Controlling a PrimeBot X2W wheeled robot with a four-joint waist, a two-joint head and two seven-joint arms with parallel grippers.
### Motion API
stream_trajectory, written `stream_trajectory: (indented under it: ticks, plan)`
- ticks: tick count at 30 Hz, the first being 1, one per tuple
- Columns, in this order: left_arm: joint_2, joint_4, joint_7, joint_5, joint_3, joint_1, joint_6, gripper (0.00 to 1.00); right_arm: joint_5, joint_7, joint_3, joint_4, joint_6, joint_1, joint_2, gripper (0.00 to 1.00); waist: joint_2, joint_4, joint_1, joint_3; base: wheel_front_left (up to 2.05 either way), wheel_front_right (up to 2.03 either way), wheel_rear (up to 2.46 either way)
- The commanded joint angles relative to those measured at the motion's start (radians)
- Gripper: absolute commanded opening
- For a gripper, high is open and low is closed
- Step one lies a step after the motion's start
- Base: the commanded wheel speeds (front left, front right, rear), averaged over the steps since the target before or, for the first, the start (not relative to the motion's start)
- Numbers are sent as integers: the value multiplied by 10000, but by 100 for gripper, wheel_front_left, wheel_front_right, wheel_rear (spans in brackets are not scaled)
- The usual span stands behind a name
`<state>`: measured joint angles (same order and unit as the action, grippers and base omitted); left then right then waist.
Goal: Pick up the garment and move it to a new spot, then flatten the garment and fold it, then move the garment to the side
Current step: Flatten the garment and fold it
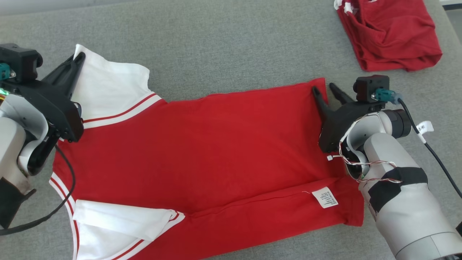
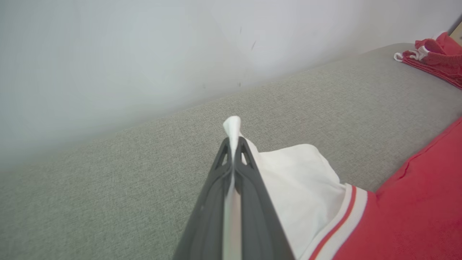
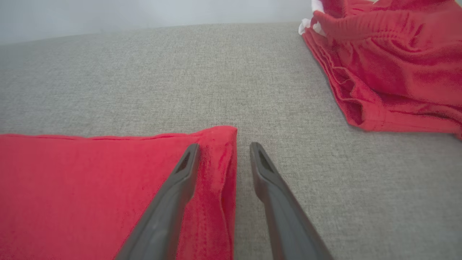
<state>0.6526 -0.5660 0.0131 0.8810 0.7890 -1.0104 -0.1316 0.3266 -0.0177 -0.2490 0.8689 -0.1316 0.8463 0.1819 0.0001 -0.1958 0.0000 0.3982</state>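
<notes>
The garment (image 1: 202,144), a red shirt with white sleeves and red-striped white bands at the sleeve seams, lies spread across the grey cushion. My left gripper (image 1: 78,57) is shut on the tip of the far white sleeve (image 2: 299,173), and a fold of white cloth sticks out past the fingertips (image 2: 234,144). My right gripper (image 1: 323,87) stands open at the shirt's far right hem corner. In the right wrist view one finger (image 3: 180,180) rests on the red cloth (image 3: 90,187) and the other lies on bare cushion, with the hem edge between them. A white care label (image 1: 325,197) shows near the bottom hem.
A second red garment (image 1: 391,32) lies folded at the far right corner of the grey cushion (image 1: 231,43), also seen in the right wrist view (image 3: 389,61). A pale wall (image 2: 144,54) rises behind the cushion. A black cable (image 1: 436,155) runs off my right wrist.
</notes>
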Motion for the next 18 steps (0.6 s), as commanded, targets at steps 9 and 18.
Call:
stream_trajectory:
  ticks: [9,18]
  plan:
    - [-10,16,276,180,196,-392,25,0,204,400,-77,399,26,504,24,0,-1,178,0,140,0,0,0]
    - [-199,-123,1045,482,44,97,25,0,291,1380,-107,743,26,272,91,0,-1,287,0,-474,0,0,0]
